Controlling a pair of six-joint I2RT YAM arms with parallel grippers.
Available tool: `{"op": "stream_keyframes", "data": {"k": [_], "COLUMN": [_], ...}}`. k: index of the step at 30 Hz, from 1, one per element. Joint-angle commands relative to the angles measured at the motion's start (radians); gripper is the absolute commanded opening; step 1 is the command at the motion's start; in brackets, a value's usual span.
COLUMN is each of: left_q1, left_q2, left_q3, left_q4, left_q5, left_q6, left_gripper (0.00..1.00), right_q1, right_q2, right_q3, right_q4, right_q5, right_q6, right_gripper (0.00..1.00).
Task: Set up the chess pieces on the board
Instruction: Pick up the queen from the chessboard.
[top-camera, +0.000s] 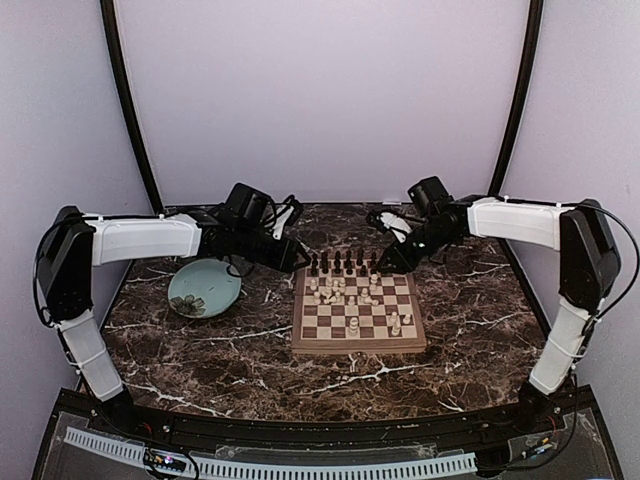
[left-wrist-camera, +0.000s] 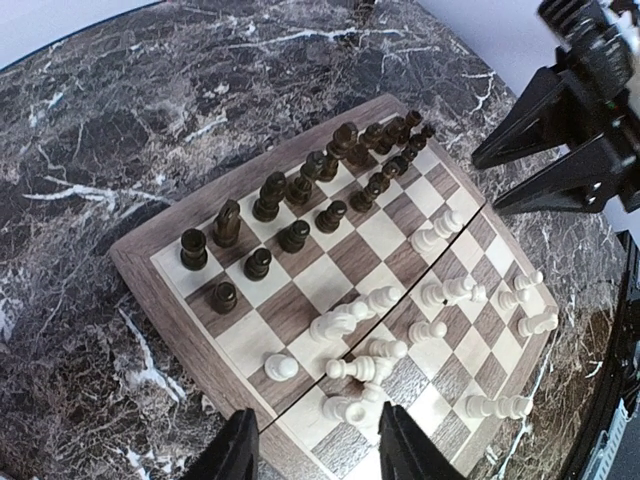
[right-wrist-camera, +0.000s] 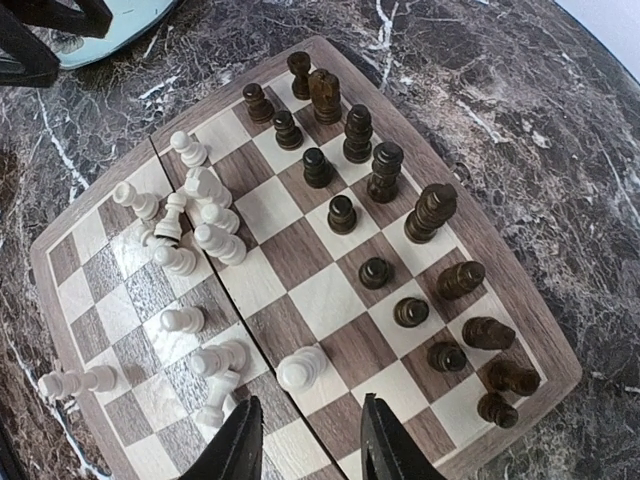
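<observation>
This looks like a robot test lab, not a home. Two white and black robot arms, the left arm (top-camera: 140, 240) and the right arm (top-camera: 515, 222), are fixed at the near edge of a dark brown marble-look table (top-camera: 480, 320). Plain pale purple walls (top-camera: 320, 100) close the table in on three sides, like a booth. Thin black curved poles (top-camera: 125, 100) stand at the back corners. A long white plastic strip with slots (top-camera: 330, 468) runs along the front by the arm bases. A square wooden chessboard (top-camera: 358, 345) and a round pale blue-green plate (top-camera: 215, 280) lie on the table between the arms.
</observation>
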Motion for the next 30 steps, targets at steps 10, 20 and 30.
{"op": "stream_keyframes", "data": {"k": [10,20,30], "left_q1": [0.009,0.01,0.011], "left_q2": [-0.107,-0.1,-0.095], "left_q3": [-0.021,-0.021,-0.018], "left_q4": [0.079,0.08,0.072], "left_q5": [0.026,0.041,0.033], "left_q6": [-0.039,-0.047,-0.039], "left_gripper": [0.43,0.43,0.43], "right_q1": [0.028,0.037,0.05], "right_q2": [0.113,0.14,0.181], "right_q3": [0.107,0.126,0.165], "right_q4": [-0.089,-0.079,-0.092], "right_q5": [0.013,0.001,0.003], "right_q6": [0.006,0.022,0.031], "right_gripper": [0.37,0.37,0.27]}}
